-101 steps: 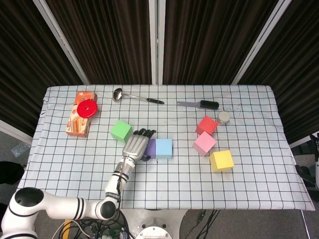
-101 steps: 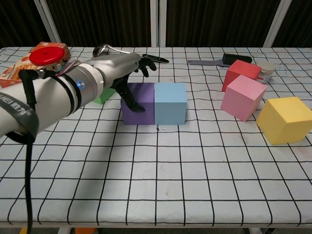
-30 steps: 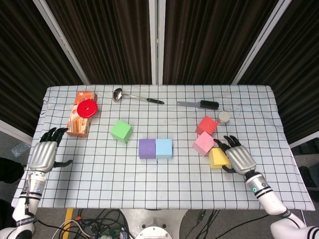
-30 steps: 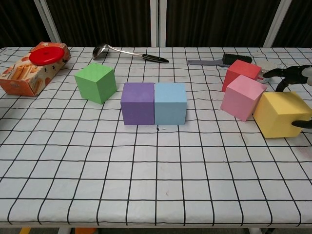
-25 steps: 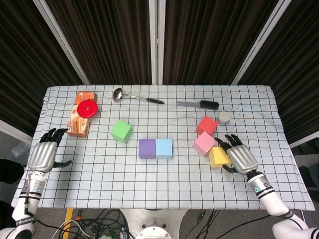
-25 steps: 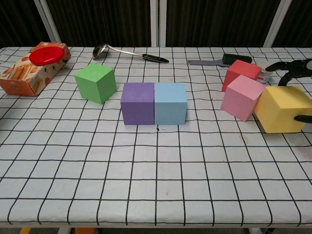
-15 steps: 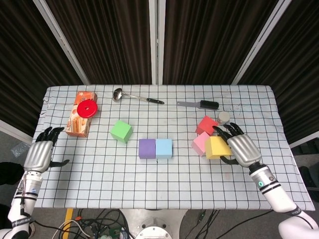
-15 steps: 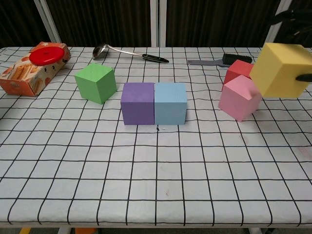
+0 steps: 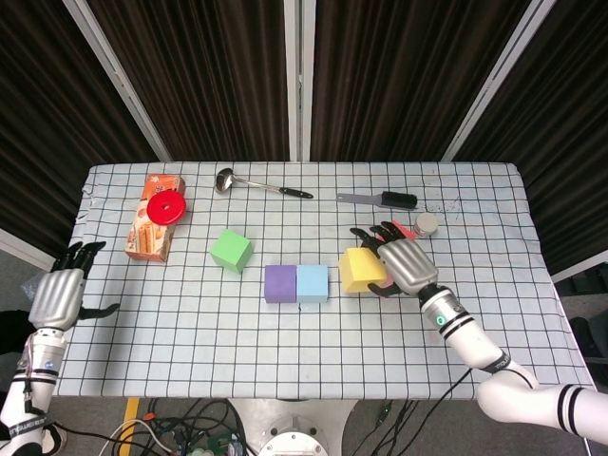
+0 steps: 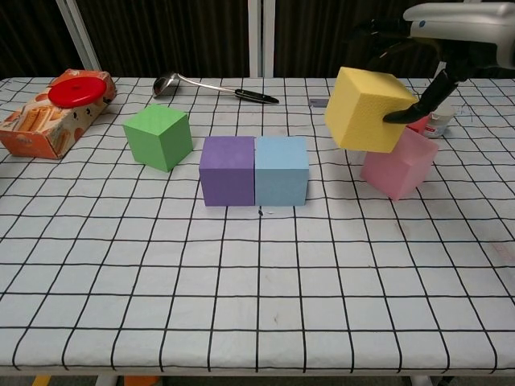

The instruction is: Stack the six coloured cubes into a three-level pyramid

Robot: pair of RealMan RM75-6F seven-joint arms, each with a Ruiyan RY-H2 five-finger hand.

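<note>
The purple cube (image 9: 280,283) and light blue cube (image 9: 313,282) sit side by side mid-table, touching; in the chest view they are purple (image 10: 228,170) and blue (image 10: 282,170). A green cube (image 9: 231,250) stands apart to their left. My right hand (image 9: 406,263) holds the yellow cube (image 10: 366,110) in the air, tilted, just right of the blue cube and in front of the pink cube (image 10: 398,167). Only a sliver of the red cube (image 10: 422,123) shows behind it. Beyond the table's left edge, my left hand (image 9: 56,296) is open and holds nothing.
A snack box (image 9: 155,226) with a red lid (image 9: 167,206) lies at the back left. A ladle (image 9: 258,184) and a brush (image 9: 383,199) lie along the far edge. A small jar (image 9: 427,223) stands behind the red cube.
My right hand has lifted the yellow cube off the table at the right and carried it left, toward the blue cube. The left hand has moved far left, from the purple cube to the table's left edge.
</note>
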